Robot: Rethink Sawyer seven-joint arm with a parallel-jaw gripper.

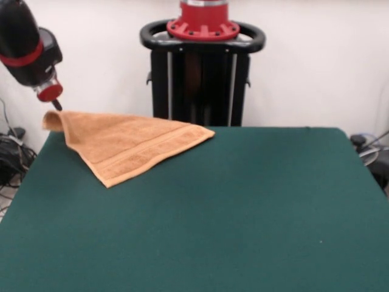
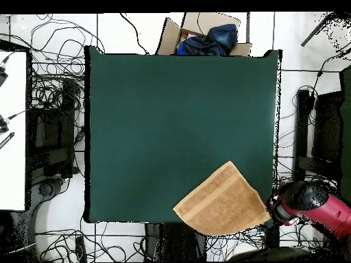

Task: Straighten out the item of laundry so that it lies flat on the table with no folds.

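The orange-tan towel (image 1: 130, 146) lies at the far left corner of the green table (image 1: 231, 213) in the front view, showing as a flat triangle with a border band along its near edge. Its far left corner is raised and curled, just past the table's edge. My gripper (image 1: 56, 104) is a thin dark tip below the red and black arm, right at that raised corner and open. In the overhead view the towel (image 2: 221, 202) sits at the table's (image 2: 178, 116) lower right corner, partly over the edge, with the gripper (image 2: 273, 214) at its right corner.
The black pedestal (image 1: 202, 67) stands behind the table's far edge. In the overhead view a cardboard box with blue cloth (image 2: 209, 38) sits beyond the table's top edge, a white surface (image 2: 12, 130) at the left, and cables cover the floor around.
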